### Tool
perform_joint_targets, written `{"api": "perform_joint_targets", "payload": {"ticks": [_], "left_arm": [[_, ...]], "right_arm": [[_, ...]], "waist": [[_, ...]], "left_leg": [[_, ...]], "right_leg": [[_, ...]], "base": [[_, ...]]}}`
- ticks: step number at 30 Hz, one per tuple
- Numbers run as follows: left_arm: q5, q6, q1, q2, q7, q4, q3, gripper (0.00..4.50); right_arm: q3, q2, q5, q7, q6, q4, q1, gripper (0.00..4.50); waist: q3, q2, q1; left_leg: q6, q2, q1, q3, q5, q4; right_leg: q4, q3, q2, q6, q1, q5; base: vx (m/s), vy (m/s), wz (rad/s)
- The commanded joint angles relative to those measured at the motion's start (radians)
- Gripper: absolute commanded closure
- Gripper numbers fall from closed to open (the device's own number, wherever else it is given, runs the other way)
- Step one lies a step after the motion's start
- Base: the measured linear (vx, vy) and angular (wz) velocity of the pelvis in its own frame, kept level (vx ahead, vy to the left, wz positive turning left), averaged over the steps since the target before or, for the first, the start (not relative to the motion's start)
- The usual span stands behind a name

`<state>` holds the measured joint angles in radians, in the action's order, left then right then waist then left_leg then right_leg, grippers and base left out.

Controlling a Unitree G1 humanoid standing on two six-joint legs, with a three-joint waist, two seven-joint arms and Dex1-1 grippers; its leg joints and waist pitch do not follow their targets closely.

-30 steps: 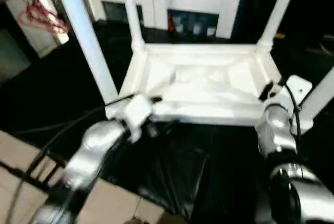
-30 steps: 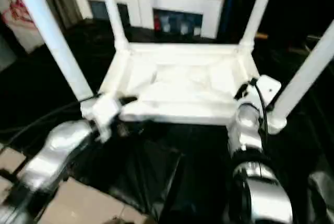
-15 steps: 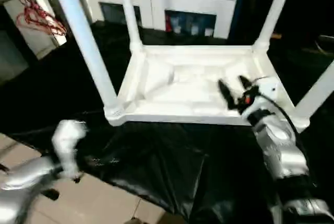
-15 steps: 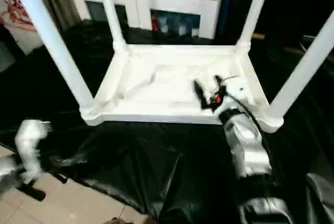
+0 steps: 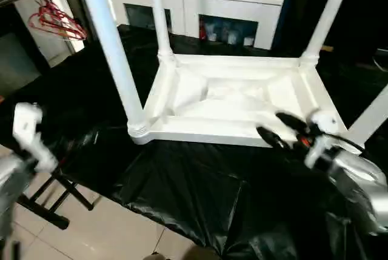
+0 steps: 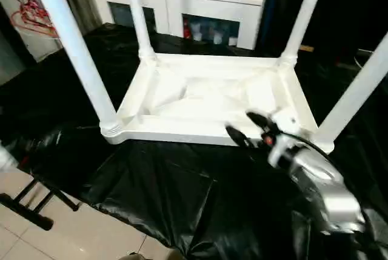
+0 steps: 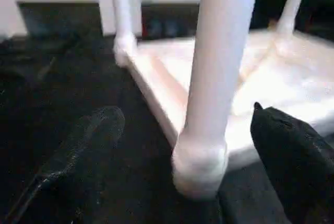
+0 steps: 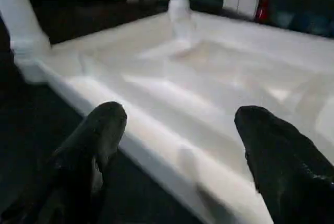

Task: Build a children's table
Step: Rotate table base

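Observation:
The children's table stands upside down on a black sheet point(image 5: 194, 193). Its white ribbed tabletop point(image 5: 230, 99) faces up, and all four legs rise from the corner sockets: near left point(image 5: 112, 54), far left point(image 5: 159, 11), far right point(image 5: 324, 14) and near right point(image 5: 373, 114). My right gripper point(image 5: 280, 129) hovers open at the tabletop's near edge, right of the middle, with nothing between its fingers point(image 8: 94, 140). My left arm point(image 5: 27, 133) is pulled out to the far left. In the left wrist view my left gripper point(image 7: 185, 112) is open and looks at the near-left leg socket point(image 7: 201, 164), clear of it.
A white cabinet with glass doors point(image 5: 200, 5) stands behind the table. Red hangers point(image 5: 54, 20) hang on a rack at the back left. A black stand's legs point(image 5: 51, 202) rest on the tiled floor at the near left.
My left arm has drawn away from the near-left corner out to the far left. My right gripper has pulled back from over the tabletop to its near edge.

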<state>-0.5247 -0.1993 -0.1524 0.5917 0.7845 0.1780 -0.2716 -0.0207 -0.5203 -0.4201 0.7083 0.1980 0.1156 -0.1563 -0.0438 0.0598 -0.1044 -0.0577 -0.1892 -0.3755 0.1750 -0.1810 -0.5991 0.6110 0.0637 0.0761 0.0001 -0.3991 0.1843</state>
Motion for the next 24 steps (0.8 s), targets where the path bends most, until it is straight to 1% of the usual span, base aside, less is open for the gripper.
{"api": "perform_joint_targets", "payload": {"ticks": [1, 2, 3, 4, 5, 7, 9, 10, 13, 14, 15, 16, 17, 18, 19, 20, 21, 22, 23, 24], "left_arm": [[-0.008, -0.017, -0.04, -0.014, 0.002, 0.022, 0.016, 0.02], [-0.008, -0.017, -0.04, -0.014, 0.002, 0.022, 0.016, 0.02], [0.006, -0.01, -0.087, -0.032, -0.004, 0.059, 0.036, 0.02], [0.009, -0.007, -0.096, -0.035, -0.004, 0.068, 0.04, 0.02], [0.024, 0.006, -0.129, -0.049, -0.013, 0.101, 0.05, 0.02], [0.046, 0.033, -0.183, -0.075, -0.02, 0.156, 0.062, 0.02], [0.059, 0.054, -0.207, -0.089, -0.021, 0.183, 0.065, 0.02], [0.056, 0.058, -0.224, -0.098, -0.005, 0.198, 0.069, 0.02], [0.031, 0.038, -0.256, -0.113, 0.04, 0.216, 0.076, 0.02], [0.024, 0.024, -0.27, -0.118, 0.06, 0.219, 0.089, 0.02], [0.026, 0.023, -0.281, -0.122, 0.07, 0.226, 0.097, 0.02], [0.029, 0.026, -0.285, -0.124, 0.073, 0.231, 0.1, 0.02], [0.024, 0.015, -0.286, -0.127, 0.086, 0.222, 0.108, 0.02], [0.011, -0.011, -0.285, -0.134, 0.113, 0.19, 0.124, 0.02], [0.007, -0.017, -0.284, -0.136, 0.118, 0.182, 0.128, 0.02], [-0.002, -0.031, -0.281, -0.141, 0.128, 0.161, 0.135, 0.02], [-0.012, -0.043, -0.279, -0.15, 0.137, 0.137, 0.145, 0.02], [-0.023, -0.065, -0.274, -0.162, 0.146, 0.101, 0.162, 0.02], [-0.03, -0.078, -0.27, -0.165, 0.161, 0.084, 0.174, 0.02], [-0.035, -0.088, -0.265, -0.164, 0.176, 0.067, 0.187, 0.02]], "right_arm": [[0.01, -0.022, 0.003, 0.02, 0.043, -0.04, 0.014, 0.73], [0.01, -0.022, 0.003, 0.02, 0.043, -0.04, 0.014, 0.73], [0.018, -0.04, 0.015, 0.016, 0.074, -0.066, 0.033, 0.73], [0.019, -0.044, 0.017, 0.014, 0.081, -0.071, 0.037, 0.73], [0.019, -0.05, 0.025, -0.001, 0.104, -0.083, 0.044, 0.73], [0.018, -0.062, 0.024, -0.014, 0.151, -0.101, 0.054, 0.73], [0.018, -0.067, 0.017, -0.009, 0.177, -0.107, 0.059, 0.73], [0.02, -0.068, 0.026, -0.008, 0.174, -0.105, 0.062, 0.73], [0.026, -0.069, 0.06, -0.024, 0.17, -0.089, 0.062, 0.73], [0.028, -0.062, 0.096, -0.073, 0.178, -0.045, 0.042, 0.73], [0.026, -0.055, 0.117, -0.108, 0.188, -0.018, 0.028, 0.73], [0.025, -0.051, 0.124, -0.122, 0.195, -0.008, 0.022, 0.73], [0.023, -0.043, 0.149, -0.16, 0.191, 0.021, 0.006, 0.73], [0.015, -0.025, 0.18, -0.23, 0.201, 0.068, -0.025, 0.73], [0.014, -0.022, 0.186, -0.242, 0.202, 0.078, -0.031, 0.73], [0.011, -0.014, 0.195, -0.266, 0.203, 0.096, -0.043, 0.73], [0.017, -0.008, 0.204, -0.273, 0.2, 0.108, -0.052, 0.73], [0.039, -0.004, 0.214, -0.254, 0.198, 0.111, -0.06, 0.73], [0.054, -0.001, 0.224, -0.247, 0.194, 0.113, -0.063, 0.73], [0.064, 0.005, 0.232, -0.249, 0.195, 0.12, -0.07, 0.73]], "waist": [[0.051, 0.009, -0.002], [0.053, 0.0, 0.0], [0.054, 0.003, 0.001], [0.053, 0.005, 0.0], [0.055, 0.008, 0.0], [0.056, 0.003, 0.0], [0.058, 0.006, -0.001], [0.059, 0.005, -0.001], [0.059, 0.003, -0.001], [0.059, 0.005, -0.001], [0.058, 0.004, 0.0], [0.057, 0.005, 0.002], [0.054, 0.009, 0.002], [0.056, 0.009, 0.004], [0.055, 0.009, 0.004], [0.055, 0.006, 0.005], [0.055, 0.007, 0.005], [0.055, 0.002, 0.004], [0.056, 0.006, 0.002], [0.056, 0.004, 0.003]], "left_leg": [[-0.005, -0.031, 0.015, -0.017, -0.335, 0.085], [-0.002, -0.03, 0.011, -0.017, -0.324, 0.084], [-0.002, -0.03, 0.009, -0.018, -0.317, 0.084], [0.001, -0.027, 0.015, -0.014, -0.318, 0.081], [0.003, -0.027, 0.014, -0.015, -0.306, 0.08], [0.003, -0.026, 0.012, -0.015, -0.289, 0.078], [0.004, -0.028, 0.009, -0.017, -0.28, 0.078], [0.006, -0.028, 0.01, -0.016, -0.275, 0.076], [0.007, -0.029, 0.011, -0.014, -0.269, 0.075], [0.007, -0.03, 0.01, -0.015, -0.271, 0.075], [0.003, -0.029, 0.01, -0.015, -0.269, 0.076], [-0.004, -0.027, 0.014, -0.013, -0.282, 0.076], [-0.011, -0.029, 0.015, -0.014, -0.298, 0.077], [-0.019, -0.027, 0.015, -0.015, -0.303, 0.078], [-0.023, -0.027, 0.016, -0.015, -0.302, 0.079], [-0.022, -0.027, 0.018, -0.014, -0.309, 0.078], [-0.024, -0.029, 0.017, -0.015, -0.31, 0.079], [-0.019, -0.03, 0.018, -0.012, -0.312, 0.078], [-0.019, -0.032, 0.016, -0.015, -0.307, 0.079], [-0.015, -0.031, 0.016, -0.014, -0.303, 0.078]], "right_leg": [[-0.09, -0.044, 0.06, -0.122, 0.031, 0.383], [-0.089, -0.042, 0.06, -0.128, 0.037, 0.363], [-0.086, -0.042, 0.061, -0.132, 0.038, 0.35], [-0.093, -0.042, 0.055, -0.128, 0.033, 0.352], [-0.089, -0.042, 0.057, -0.138, 0.036, 0.331], [-0.089, -0.039, 0.055, -0.141, 0.039, 0.312], [-0.084, -0.04, 0.06, -0.151, 0.042, 0.297], [-0.084, -0.039, 0.06, -0.152, 0.043, 0.288], [-0.083, -0.039, 0.06, -0.165, 0.041, 0.276], [-0.082, -0.039, 0.061, -0.171, 0.042, 0.273], [-0.083, -0.039, 0.061, -0.174, 0.04, 0.28], [-0.085, -0.037, 0.061, -0.178, 0.038, 0.303], [-0.087, -0.038, 0.061, -0.173, 0.036, 0.323], [-0.085, -0.037, 0.062, -0.175, 0.038, 0.327], [-0.085, -0.037, 0.062, -0.176, 0.038, 0.327], [-0.086, -0.038, 0.061, -0.176, 0.037, 0.324], [-0.084, -0.039, 0.061, -0.178, 0.038, 0.321], [-0.086, -0.04, 0.061, -0.18, 0.037, 0.317], [-0.082, -0.039, 0.062, -0.183, 0.039, 0.308], [-0.083, -0.04, 0.061, -0.182, 0.04, 0.301]], "base": [[0.0, 0.0, 0.0], [0.0, 0.0, 0.0], [0.0, 0.0, 0.0], [0.0, 0.0, 0.0], [0.0, 0.0, 0.0], [0.0, 0.0, 0.0], [0.0, 0.0, 0.0], [0.0, 0.0, 0.0], [0.0, 0.0, 0.0], [0.0, 0.0, 0.0], [0.0, 0.0, 0.0], [0.0, 0.0, 0.0], [0.0, 0.0, 0.0], [0.0, 0.0, 0.0], [0.0, 0.0, 0.0], [0.0, 0.0, 0.0], [0.0, 0.0, 0.0], [0.0, 0.0, 0.0], [0.0, 0.0, 0.0], [0.0, 0.0, 0.0]]}}
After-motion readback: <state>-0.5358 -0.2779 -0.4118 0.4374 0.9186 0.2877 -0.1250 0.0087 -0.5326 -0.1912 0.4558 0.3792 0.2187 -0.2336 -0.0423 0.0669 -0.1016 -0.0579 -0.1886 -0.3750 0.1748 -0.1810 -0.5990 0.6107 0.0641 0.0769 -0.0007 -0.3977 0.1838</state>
